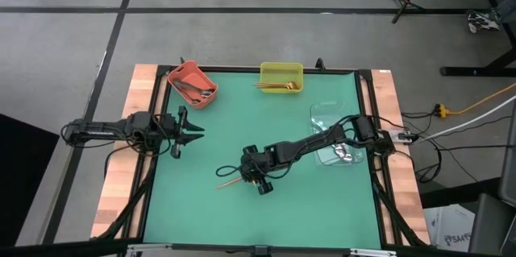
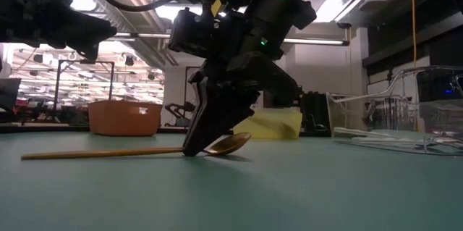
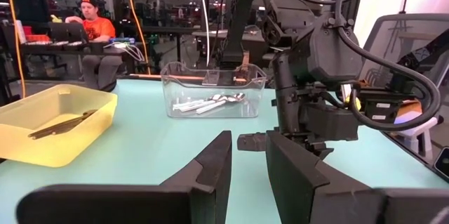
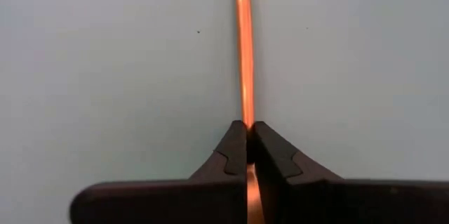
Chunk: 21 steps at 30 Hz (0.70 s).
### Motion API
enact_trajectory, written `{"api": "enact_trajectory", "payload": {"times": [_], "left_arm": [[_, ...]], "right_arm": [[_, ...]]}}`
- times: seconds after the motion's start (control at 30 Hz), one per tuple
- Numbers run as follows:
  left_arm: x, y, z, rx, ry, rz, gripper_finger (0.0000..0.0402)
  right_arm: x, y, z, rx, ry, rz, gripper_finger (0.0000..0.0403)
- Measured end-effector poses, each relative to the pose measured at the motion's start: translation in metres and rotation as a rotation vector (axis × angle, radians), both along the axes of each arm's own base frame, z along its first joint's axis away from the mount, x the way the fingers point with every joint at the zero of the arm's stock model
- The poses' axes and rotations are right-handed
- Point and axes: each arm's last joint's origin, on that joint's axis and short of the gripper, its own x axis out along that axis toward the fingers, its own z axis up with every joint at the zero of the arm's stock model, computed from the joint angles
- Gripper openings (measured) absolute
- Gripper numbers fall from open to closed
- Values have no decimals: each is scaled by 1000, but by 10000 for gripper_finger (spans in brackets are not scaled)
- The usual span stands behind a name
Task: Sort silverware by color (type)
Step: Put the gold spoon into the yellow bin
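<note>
Right fingers (image 4: 247, 147) pinch shut on the gold spoon (image 2: 130, 151) lying flat on the mat.

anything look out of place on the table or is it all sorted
One gold spoon lies loose on the green mat, outside the bins; the right gripper is shut on it. The left gripper waits open.
</note>
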Motion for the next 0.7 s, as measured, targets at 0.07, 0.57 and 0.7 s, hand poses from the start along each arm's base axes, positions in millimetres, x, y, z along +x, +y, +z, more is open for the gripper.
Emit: {"api": "enact_trajectory", "payload": {"times": [0.07,0.57,0.7], "left_arm": [[0,0,0,0,0,0,82],[0,0,0,0,2,1,82],[0,0,0,0,2,1,82]], "right_arm": [[0,0,1,2,3,2,2],[12,2,86,-60,139,18,0],[10,-1,122,-128,136,10,0]]}}
